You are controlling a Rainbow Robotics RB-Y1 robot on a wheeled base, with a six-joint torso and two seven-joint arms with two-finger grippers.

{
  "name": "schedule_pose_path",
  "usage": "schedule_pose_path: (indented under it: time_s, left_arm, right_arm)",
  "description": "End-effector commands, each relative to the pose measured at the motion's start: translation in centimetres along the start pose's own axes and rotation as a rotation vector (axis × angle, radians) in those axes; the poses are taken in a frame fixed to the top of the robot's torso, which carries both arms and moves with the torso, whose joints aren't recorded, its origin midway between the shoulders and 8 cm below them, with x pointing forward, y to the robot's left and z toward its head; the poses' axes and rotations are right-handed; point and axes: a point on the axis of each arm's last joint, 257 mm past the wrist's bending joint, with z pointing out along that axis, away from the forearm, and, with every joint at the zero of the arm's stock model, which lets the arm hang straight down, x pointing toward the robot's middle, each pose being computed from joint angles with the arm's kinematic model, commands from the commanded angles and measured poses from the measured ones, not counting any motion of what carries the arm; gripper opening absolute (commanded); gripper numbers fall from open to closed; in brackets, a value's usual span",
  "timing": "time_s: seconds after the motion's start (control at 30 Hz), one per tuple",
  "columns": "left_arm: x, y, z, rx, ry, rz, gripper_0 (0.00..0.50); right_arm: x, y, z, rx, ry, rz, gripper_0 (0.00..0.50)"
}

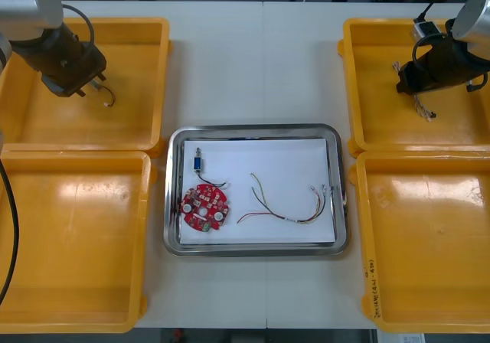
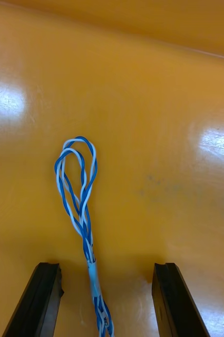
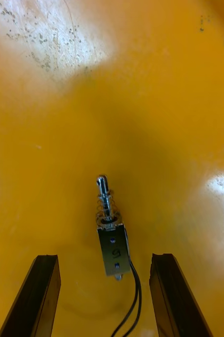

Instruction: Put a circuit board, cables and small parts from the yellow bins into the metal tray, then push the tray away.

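- Right now, left claw [image 3: 104, 258] hangs low over the far left bin [image 1: 46, 121], fingers wide apart and gripping nothing. The part [image 3: 112, 247] lies on the bin floor between them.
- Right claw [image 2: 106, 266] is the same over the far right bin [image 1: 459, 121]: wide open and empty, with the blue-white cable [image 2: 77, 189] on the floor in the gap.
- Part: long axis runs straight out from the claw, along the gap. The coiled pin end points away, and 2 black wires trail back toward the claw. Fingers would close across its short width.
- Cable: long axis also runs along the gap, looped end pointing away, tail running back under the claw. It sits nearer 1 finger than the other.
- Risk 1: the cable is thin and flat on the floor, so the fingers may close above it if the descent stops short.
- Risk 2: the cable is off-centre, so 1 finger likely meets it first and shoves it sideways.
- Risk 3: the part looks like smooth metal. A grip on the pin end or on the wires alone could let it swing or drop before it reaches the tray [image 1: 253, 129].
- Tray sits mid-tabletop and already holds a board [image 1: 204, 207]; a careless drop could land on it.
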Motion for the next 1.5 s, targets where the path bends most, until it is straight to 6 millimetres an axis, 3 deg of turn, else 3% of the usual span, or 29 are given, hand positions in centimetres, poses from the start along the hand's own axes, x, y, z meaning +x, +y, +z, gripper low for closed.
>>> schedule_pose_path:
  time_s: [0.03, 0.17, 0.2, 0.3, 0.37, 0.4, 0.43, 0.6, 0.77, 0.8, 0.83, 0.87, 0.9, 1.37, 1.5]
  left_arm:
    - [-1.2, -3.2, -1.3, 0.040, -0.050, 0.079, 0.500]
    - [-1.2, -2.9, -1.0, 0.039, -0.056, 0.079, 0.500]
    - [-1.2, -2.9, -0.9, 0.038, -0.056, 0.080, 0.500]
    - [-1.2, -2.7, -0.5, 0.041, -0.060, 0.080, 0.500]
    - [-1.3, -2.4, -0.2, 0.039, -0.069, 0.083, 0.500]
    - [-1.3, -2.3, 0.0, 0.038, -0.072, 0.087, 0.500]
    - [-1.2, -2.4, 0.1, 0.038, -0.072, 0.092, 0.500]
    - [-1.1, -2.1, 0.3, 0.036, -0.070, 0.093, 0.500]
    - [-0.9, -2.0, 0.5, 0.035, -0.069, 0.094, 0.500]
    - [-0.9, -2.0, 0.5, 0.035, -0.069, 0.094, 0.479]
    - [-0.9, -2.0, 0.5, 0.035, -0.069, 0.094, 0.384]
    - [-0.8, -2.1, 0.6, 0.036, -0.067, 0.097, 0.068]
    - [-0.8, -2.1, 0.6, 0.036, -0.067, 0.097, 0.000]
    - [-0.9, -2.0, 0.5, 0.037, -0.066, 0.114, 0.000]
    - [-1.0, -1.6, -0.2, 0.021, -0.055, 0.128, 0.000]
  right_arm:
    - [-3.9, 1.8, -1.4, -0.030, -0.075, -0.016, 0.500]
    - [-3.8, 2.0, -1.3, -0.033, -0.073, -0.015, 0.500]
    - [-3.8, 2.2, -1.2, -0.037, -0.073, -0.014, 0.482]
    - [-3.6, 2.3, -1.0, -0.042, -0.073, -0.009, 0.364]
    - [-3.5, 2.4, -0.9, -0.047, -0.077, -0.004, 0.214]
    - [-3.3, 2.4, -0.7, -0.052, -0.075, 0.002, 0.061]
    - [-3.3, 2.6, -0.7, -0.058, -0.081, 0.007, 0.000]
    - [-2.9, 2.5, -0.5, -0.058, -0.075, 0.006, 0.000]
    - [-3.8, 2.1, -1.2, -0.040, -0.081, -0.027, 0.000]
    - [-4.0, 1.9, -1.6, -0.031, -0.075, -0.043, 0.000]
    - [-4.1, 1.7, -1.9, -0.024, -0.069, -0.054, 0.000]
    - [-4.3, 1.4, -2.6, -0.014, -0.055, -0.077, 0.000]
    - [-4.5, 1.2, -3.1, -0.008, -0.048, -0.086, 0.000]
    - [-3.7, 0.4, -10.2, -0.076, 0.057, -0.095, 0.000]
    - [-2.5, 0.2, -12.4, -0.069, 0.085, -0.127, 0.000]
